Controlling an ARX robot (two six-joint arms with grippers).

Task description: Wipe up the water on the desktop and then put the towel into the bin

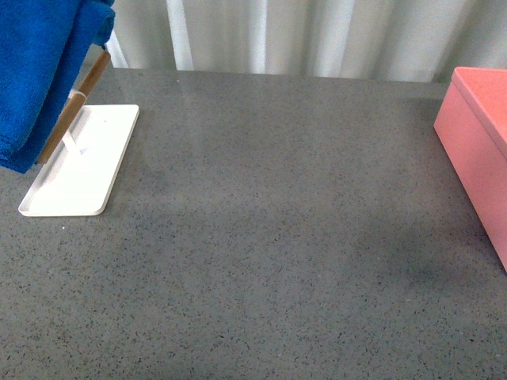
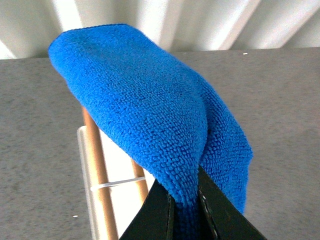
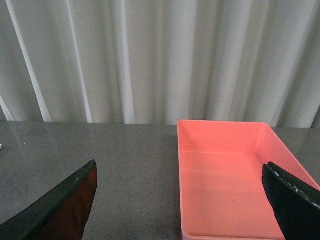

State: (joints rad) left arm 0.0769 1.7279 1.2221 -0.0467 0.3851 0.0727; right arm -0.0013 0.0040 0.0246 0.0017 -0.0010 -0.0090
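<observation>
Left wrist view: our L gripper (image 2: pixel 186 200) is clamped on a fold of the towel (image 2: pixel 145 110), which drapes over the wooden rod (image 2: pixel 97 165) of the white tray (image 1: pixel 79 170). Front view: towel at 10 o'clock, bin (image 1: pixel 475 134) at 3 o'clock on the desktop (image 1: pixel 277 237). Our R gripper (image 3: pixel 180 170) is spread wide, facing the bin.

Pale curtains (image 1: pixel 317 36) hang behind a white tray (image 1: pixel 87 166) with wooden rods (image 1: pixel 89 79).

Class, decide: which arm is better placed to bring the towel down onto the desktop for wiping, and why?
Left. The left fingers are shut on the towel, draped over the wooden rod. The right fingers are open, empty, facing the bin.
</observation>
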